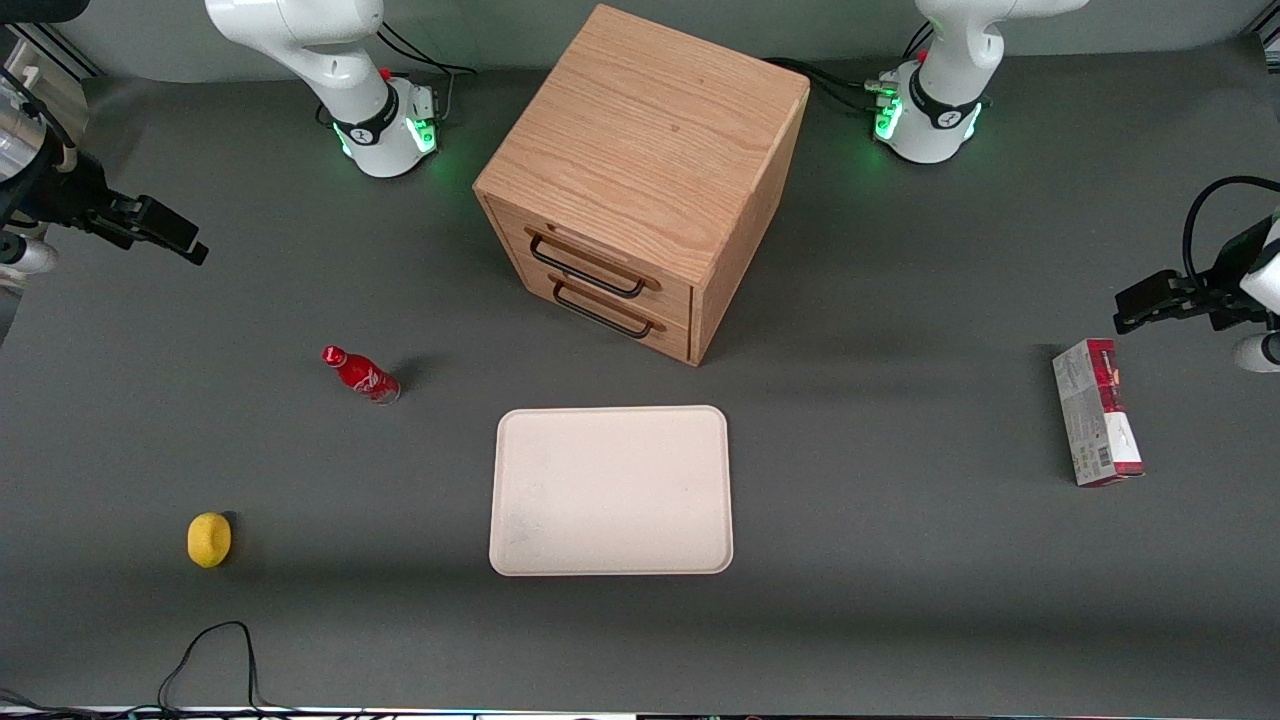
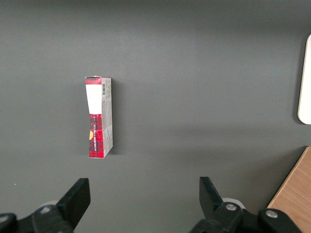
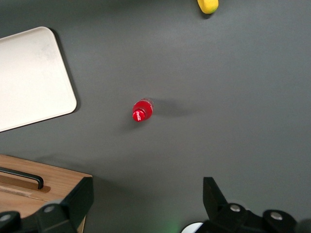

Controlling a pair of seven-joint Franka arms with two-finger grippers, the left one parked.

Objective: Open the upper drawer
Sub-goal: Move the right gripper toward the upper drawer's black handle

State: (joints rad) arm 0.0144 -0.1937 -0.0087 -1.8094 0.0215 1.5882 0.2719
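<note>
- The wooden cabinet (image 1: 645,180) stands on the grey table (image 1: 900,560), between the two arm bases, with its front turned a little toward the working arm's end.
- The upper drawer (image 1: 595,260) is the top one of two drawers in the cabinet front; it sits flush and closed, and its black bar handle (image 1: 588,268) is free.
- The lower drawer (image 1: 612,315) is directly under it, also closed, with its own black handle.
- The gripper (image 1: 160,232) hangs in the air at the working arm's end of the table, well apart from the cabinet. Its fingers (image 3: 77,196) are spread wide and hold nothing.
- A red bottle (image 1: 361,374) stands between the gripper and the cabinet, nearer to the front camera than both.
- A white tray (image 1: 611,490) lies flat in front of the cabinet.
- A yellow lemon (image 1: 209,539) lies nearer to the front camera than the bottle.
- A red and grey carton (image 1: 1097,412) lies toward the parked arm's end.
</note>
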